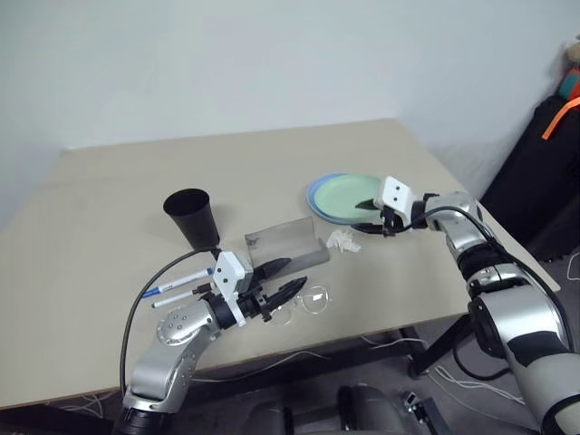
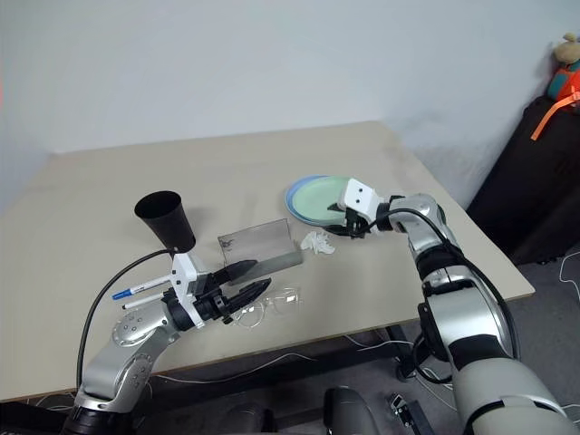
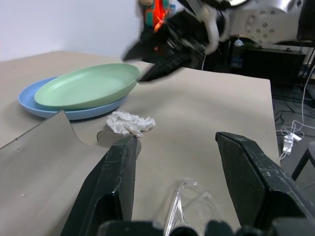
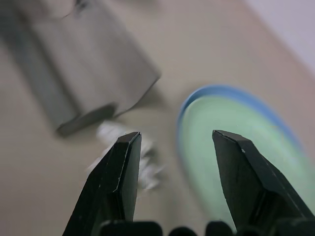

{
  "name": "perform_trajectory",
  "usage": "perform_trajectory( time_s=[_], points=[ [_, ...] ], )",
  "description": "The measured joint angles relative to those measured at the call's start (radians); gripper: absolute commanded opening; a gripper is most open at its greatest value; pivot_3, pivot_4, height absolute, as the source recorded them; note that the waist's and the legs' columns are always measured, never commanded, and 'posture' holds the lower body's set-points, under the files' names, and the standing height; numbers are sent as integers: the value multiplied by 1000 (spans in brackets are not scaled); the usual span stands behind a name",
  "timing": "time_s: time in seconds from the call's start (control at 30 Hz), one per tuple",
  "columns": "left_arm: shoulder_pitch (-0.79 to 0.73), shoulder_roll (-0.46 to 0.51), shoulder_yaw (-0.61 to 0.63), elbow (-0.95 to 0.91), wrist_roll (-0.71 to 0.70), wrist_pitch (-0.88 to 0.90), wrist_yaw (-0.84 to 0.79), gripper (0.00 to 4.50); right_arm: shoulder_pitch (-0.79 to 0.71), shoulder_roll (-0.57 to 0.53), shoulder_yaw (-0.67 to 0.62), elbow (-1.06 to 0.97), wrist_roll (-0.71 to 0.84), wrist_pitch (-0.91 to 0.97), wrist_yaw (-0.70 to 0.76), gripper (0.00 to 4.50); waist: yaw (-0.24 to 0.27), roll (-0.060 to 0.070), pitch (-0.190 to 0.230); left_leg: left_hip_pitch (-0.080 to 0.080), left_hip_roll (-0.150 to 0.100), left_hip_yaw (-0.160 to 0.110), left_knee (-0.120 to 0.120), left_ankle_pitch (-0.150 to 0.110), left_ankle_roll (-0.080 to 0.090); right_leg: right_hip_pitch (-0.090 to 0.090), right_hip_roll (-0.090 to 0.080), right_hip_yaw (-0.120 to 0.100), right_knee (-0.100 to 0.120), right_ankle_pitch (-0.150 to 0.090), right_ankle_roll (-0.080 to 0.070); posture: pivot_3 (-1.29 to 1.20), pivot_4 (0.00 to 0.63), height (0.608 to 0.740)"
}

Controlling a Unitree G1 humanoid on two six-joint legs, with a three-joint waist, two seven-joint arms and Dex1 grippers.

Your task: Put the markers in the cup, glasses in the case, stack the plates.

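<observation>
The mint green plate (image 1: 349, 195) lies on top of the light blue plate (image 1: 315, 198) at the table's right. My right gripper (image 1: 370, 216) hovers open and empty at their near rim. The grey case (image 1: 285, 245) stands mid-table with its lid raised. The clear glasses (image 1: 308, 299) lie in front of it near the table edge. My left gripper (image 1: 279, 279) is open just above and left of them, holding nothing. Two markers, one blue-capped, lie left of the left wrist. The black cup (image 1: 192, 216) stands upright beyond them.
A small white tissue wad (image 1: 343, 240) lies between the case and the plates. A black cable loops from my left arm over the table's front edge (image 1: 136, 317). Dark bags (image 1: 544, 154) stand off the table's right side.
</observation>
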Motion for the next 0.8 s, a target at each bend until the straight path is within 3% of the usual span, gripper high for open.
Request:
perform_trajectory(
  time_s=[0.1,0.23,0.33,0.5,0.8],
  points=[
    [-12,0,-1,11,0,0,-2,2670,26,2,-2,-33,8,40,10,545,-1,0,0,0,1,0,0,0,0,2,1,0,1,0,-1,0,0,720],
    [-18,0,0,19,1,0,-5,2670,33,26,-2,-58,10,80,-8,545,0,0,0,1,2,-1,0,0,0,3,3,0,1,0,-1,0,0,720],
    [-20,0,1,19,1,0,-8,2670,35,37,-5,-62,19,123,-10,1157,1,0,0,2,2,-1,0,1,0,3,3,0,1,0,-1,0,0,720],
    [-21,0,6,25,1,-1,-8,2670,43,78,-7,-62,31,204,-33,2796,1,0,0,3,2,-1,0,1,0,4,4,2,1,0,-1,0,0,720],
    [-21,3,7,25,1,-1,-9,2670,42,122,-8,-54,38,307,-105,2796,1,0,0,2,2,-1,0,1,0,4,9,10,0,0,-1,0,0,720]
  ],
)
